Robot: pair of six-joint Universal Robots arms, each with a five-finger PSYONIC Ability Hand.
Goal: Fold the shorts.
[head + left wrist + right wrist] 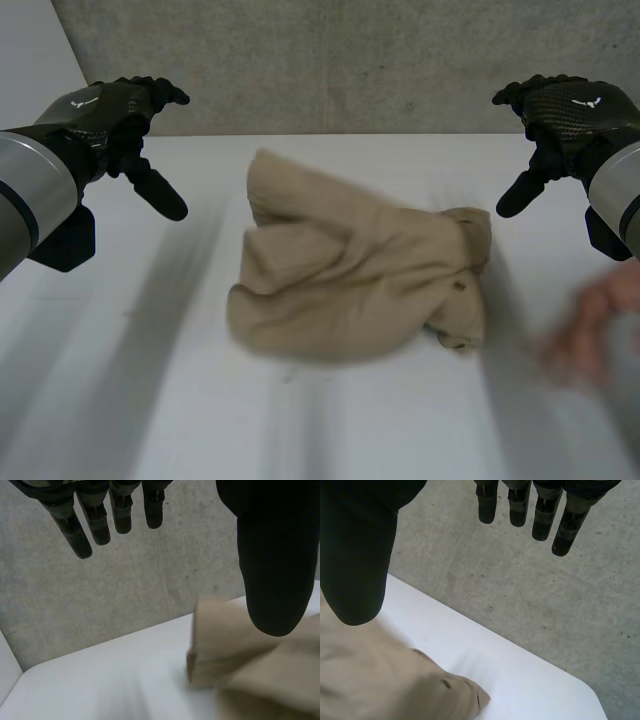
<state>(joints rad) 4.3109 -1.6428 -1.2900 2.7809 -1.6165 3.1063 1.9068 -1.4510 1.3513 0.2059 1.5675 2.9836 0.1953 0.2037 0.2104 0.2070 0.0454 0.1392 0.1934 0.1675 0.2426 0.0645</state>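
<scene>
Tan shorts are dropping in a crumpled heap at the middle of the white table. My left hand hovers above the table's far left, apart from the cloth, fingers straight and empty. My right hand hovers at the far right, likewise open and holding nothing. In the left wrist view the fingers and thumb are spread above the shorts. The right wrist view has the thumb and fingers spread over the shorts.
A person's hand is over the table at the right, near the shorts. A grey concrete wall rises behind the table's far edge.
</scene>
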